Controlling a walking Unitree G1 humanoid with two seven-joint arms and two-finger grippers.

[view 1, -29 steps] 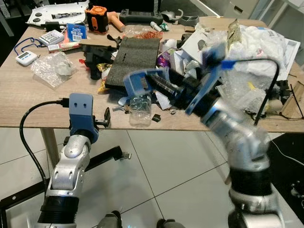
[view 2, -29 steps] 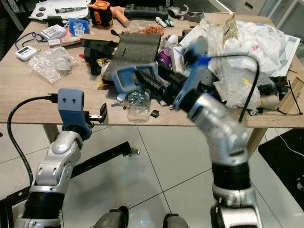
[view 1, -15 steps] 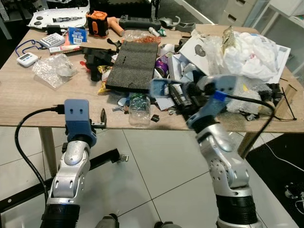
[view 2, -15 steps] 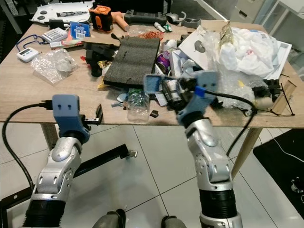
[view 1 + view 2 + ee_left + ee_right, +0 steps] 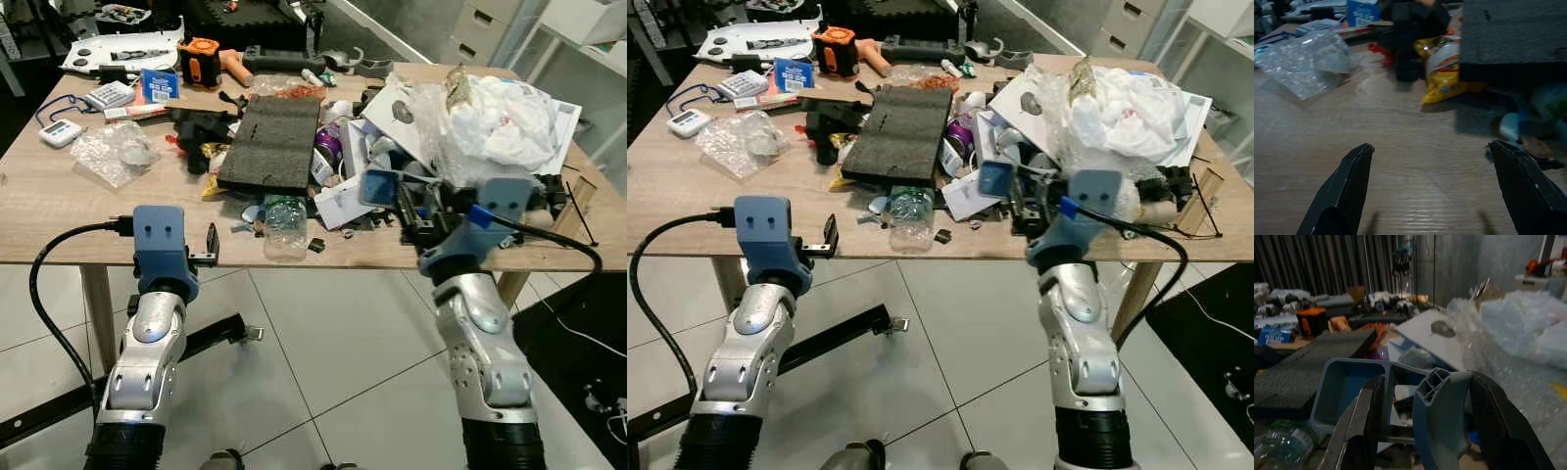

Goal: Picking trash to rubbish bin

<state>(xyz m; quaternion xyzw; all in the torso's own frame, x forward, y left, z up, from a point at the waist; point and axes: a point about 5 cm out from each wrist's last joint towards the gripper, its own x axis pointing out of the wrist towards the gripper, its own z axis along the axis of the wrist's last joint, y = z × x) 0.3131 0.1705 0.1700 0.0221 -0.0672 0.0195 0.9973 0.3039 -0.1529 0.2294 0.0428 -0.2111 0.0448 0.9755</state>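
Right hand [image 5: 1422,431] grips an empty blue plastic frame [image 5: 1396,391].

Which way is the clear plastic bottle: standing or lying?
Lying: the bottle rests on its side at the table edge.

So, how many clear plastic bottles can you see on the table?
1. The clear plastic bottle lies at the table's front edge, before the black foam sheet. More may be hidden under the clutter at the right.
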